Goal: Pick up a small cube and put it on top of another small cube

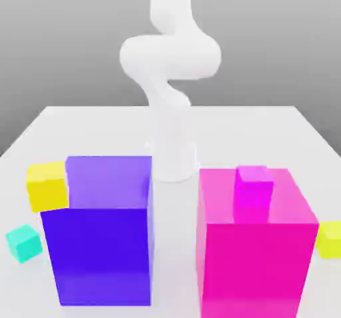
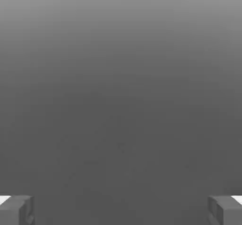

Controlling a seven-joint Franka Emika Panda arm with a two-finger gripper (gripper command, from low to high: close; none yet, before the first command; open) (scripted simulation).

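Note:
A small magenta cube (image 1: 254,185) rests on top of a large magenta block (image 1: 256,257) at the exterior view's right. A small teal cube (image 1: 24,243) lies on the table at the left. A yellow cube (image 1: 47,186) sits on top of the left front corner of a large purple block (image 1: 103,237). Another yellow cube (image 1: 330,238) peeks in at the right edge. In the hand view my gripper (image 2: 121,212) is open, its fingertips (image 2: 16,210) far apart, with nothing between them and plain grey beyond.
The white arm (image 1: 170,77) rises from its base behind the two large blocks and leaves the picture's upper edge. The white table (image 1: 100,127) stretches behind the blocks. A narrow gap separates the purple and magenta blocks.

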